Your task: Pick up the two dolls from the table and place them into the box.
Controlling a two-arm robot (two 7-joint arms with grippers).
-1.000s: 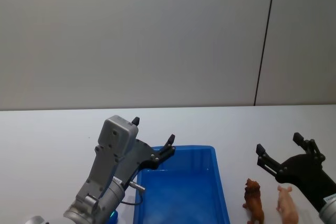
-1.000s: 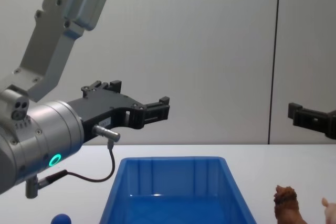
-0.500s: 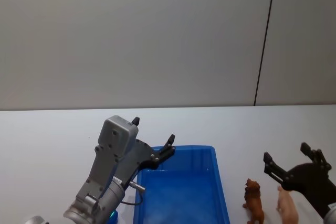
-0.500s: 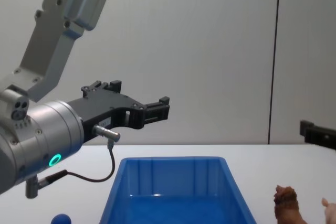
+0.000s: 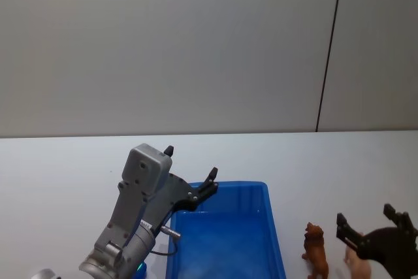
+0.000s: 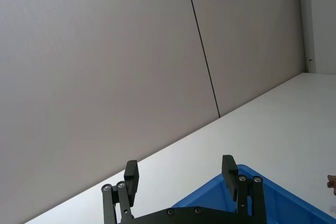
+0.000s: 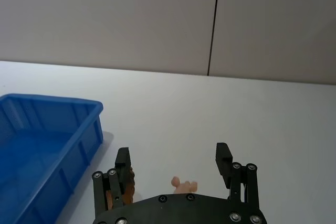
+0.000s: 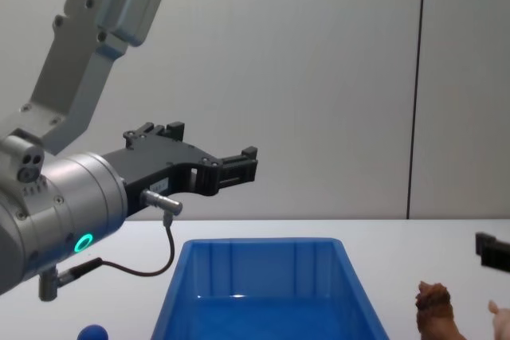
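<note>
While the left gripper (image 5: 190, 163) hangs open near the box (image 5: 248, 185), the right gripper (image 7: 173, 153), spread wide, hovers above the pink doll (image 7: 184, 184) beside the brown doll (image 5: 315, 246), likely to straddle it.

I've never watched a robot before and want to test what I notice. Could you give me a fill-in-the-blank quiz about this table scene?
1. The box is coloured ____.
2. The shaggy brown doll stands on the table, to the robot's ____ of the box.
3. The open right end effector hovers over the smooth doll, whose colour is ____.
4. The number of dolls inside the box, below the open left end effector, is ____.

Missing words: blue; right; pink; zero.
</note>
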